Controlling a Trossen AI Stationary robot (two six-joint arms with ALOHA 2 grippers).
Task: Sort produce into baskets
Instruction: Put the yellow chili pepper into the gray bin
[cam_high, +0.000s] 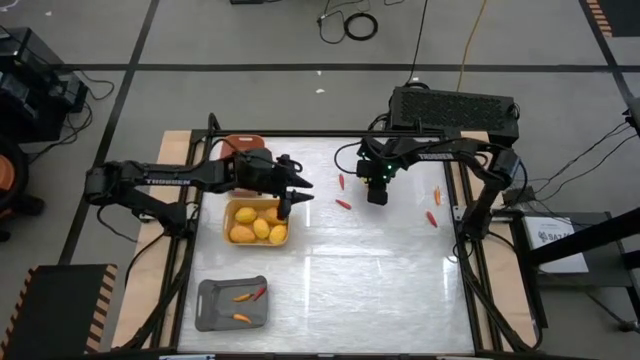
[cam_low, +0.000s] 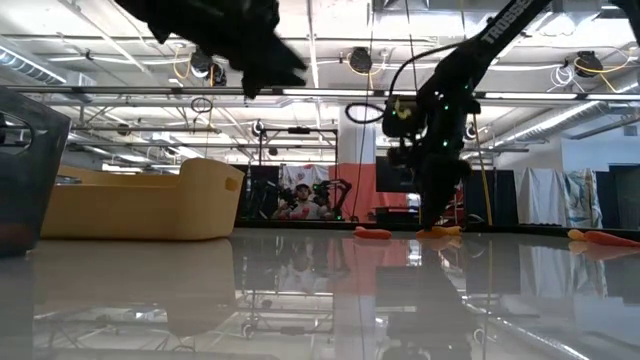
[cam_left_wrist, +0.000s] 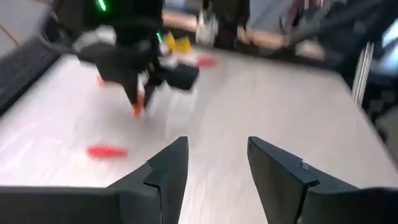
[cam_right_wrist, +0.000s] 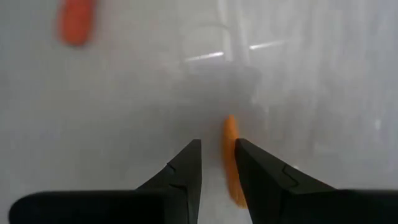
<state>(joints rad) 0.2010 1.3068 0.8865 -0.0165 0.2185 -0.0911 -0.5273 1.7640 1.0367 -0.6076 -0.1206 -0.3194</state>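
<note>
My right gripper (cam_high: 377, 195) points down at the table's far middle. Its fingers, a narrow gap apart, stand on either side of a thin orange stick (cam_right_wrist: 231, 155) that lies flat on the table (cam_low: 440, 231). My left gripper (cam_high: 298, 196) hangs open and empty above the far right corner of the yellow basket (cam_high: 232, 208), which holds several yellow fruits (cam_high: 258, 229). The grey basket (cam_high: 212, 310) at the near left holds two orange sticks and a red one. The left arm partly covers the salmon-orange basket (cam_high: 240, 143) at the far left. My right gripper comes at the orange stick from above, fingers pointing down, one on each long side. The stick (cam_right_wrist: 232, 180) lies on the table close against one finger (cam_right_wrist: 255, 171). I cannot tell whether that finger touches it.
Loose red sticks lie left of my right gripper (cam_high: 341, 181) (cam_high: 344, 204). An orange stick (cam_high: 437, 195) and a red one (cam_high: 431, 218) lie near the right edge. The table's near right part is bare white surface (cam_high: 380, 290).
</note>
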